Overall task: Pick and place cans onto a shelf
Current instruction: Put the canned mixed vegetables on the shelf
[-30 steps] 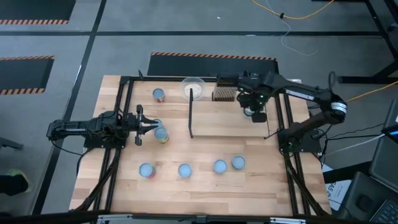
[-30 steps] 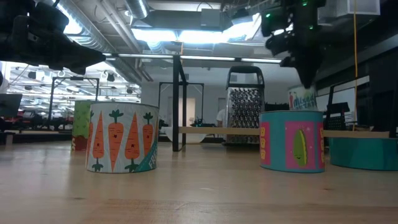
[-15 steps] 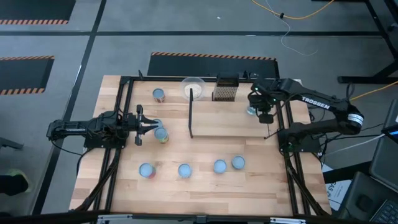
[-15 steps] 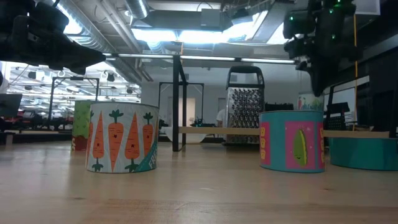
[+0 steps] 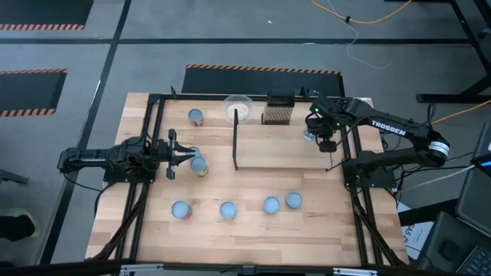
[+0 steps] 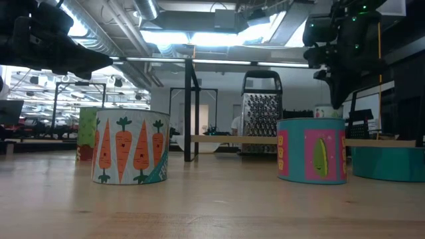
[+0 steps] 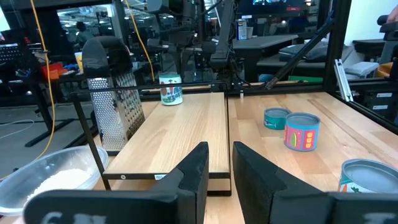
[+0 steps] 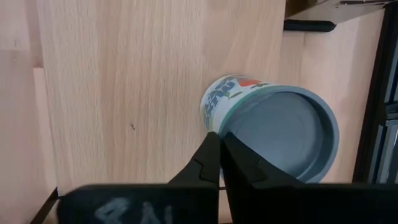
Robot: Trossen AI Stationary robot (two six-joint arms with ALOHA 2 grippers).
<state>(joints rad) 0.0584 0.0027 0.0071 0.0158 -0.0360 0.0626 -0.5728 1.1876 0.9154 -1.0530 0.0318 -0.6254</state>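
One can [image 5: 309,135] with a blue and red label [image 8: 230,87] stands upright on the shelf [image 5: 284,149], near its far right corner. The shelf is a pale board with a black bar on its left edge. My right gripper [image 5: 324,142] points down over it, shut, with its tips [image 8: 217,135] at the can's rim. Several more cans stand on the table, among them four in the near row [image 5: 227,209] [image 5: 271,205] and one at the far left [image 5: 196,116]. My left gripper [image 5: 181,153] waits open and level at the table's left, beside a can [image 5: 199,165]. My right gripper comes from above with shut fingers, whose tips lie at the rim [image 8: 214,127] of the can on the shelf. I cannot tell whether they touch it. The can stands upright on the board.
A whitish bowl [image 5: 238,107] and a dark grater [image 5: 277,110] stand at the table's far edge behind the shelf. Black frame rails [image 5: 157,123] run along the table's left and right sides. In the low view a carrot-printed can [image 6: 131,147] and a pink can [image 6: 312,151] stand close in front.
My right gripper has gone toward the table's right edge and somewhat down, tipping steeper, and stays shut beside the can on the shelf. In the low view that can's top shows lower than a second ago.
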